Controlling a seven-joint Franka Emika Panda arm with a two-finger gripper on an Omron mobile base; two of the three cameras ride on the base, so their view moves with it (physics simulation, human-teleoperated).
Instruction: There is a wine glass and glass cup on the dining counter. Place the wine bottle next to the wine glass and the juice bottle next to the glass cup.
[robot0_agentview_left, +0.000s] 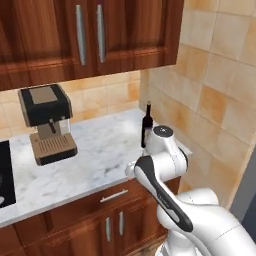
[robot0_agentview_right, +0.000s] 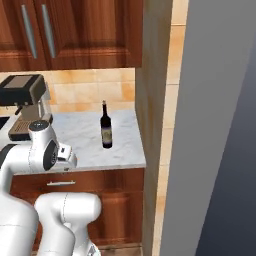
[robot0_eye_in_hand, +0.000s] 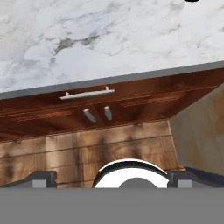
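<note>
Spread wide, our jaws are gripping nothing as the gripper (robot0_eye_in_hand: 112, 177) is pointing down past the marble worktop's (robot0_eye_in_hand: 87, 39) front edge at the wooden floor (robot0_eye_in_hand: 87, 148) and drawer handle (robot0_eye_in_hand: 86, 94). Farther back, we are seeing the wine bottle (robot0_agentview_left: 147, 126) standing upright near the worktop's right end, with the coffee machine (robot0_agentview_left: 46, 122) well apart to its left.

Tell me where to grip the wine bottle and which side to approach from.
Grip the wine bottle around its wide lower body, coming in level from the counter's front edge. It stands upright near the side wall; the neck is narrow.
</note>
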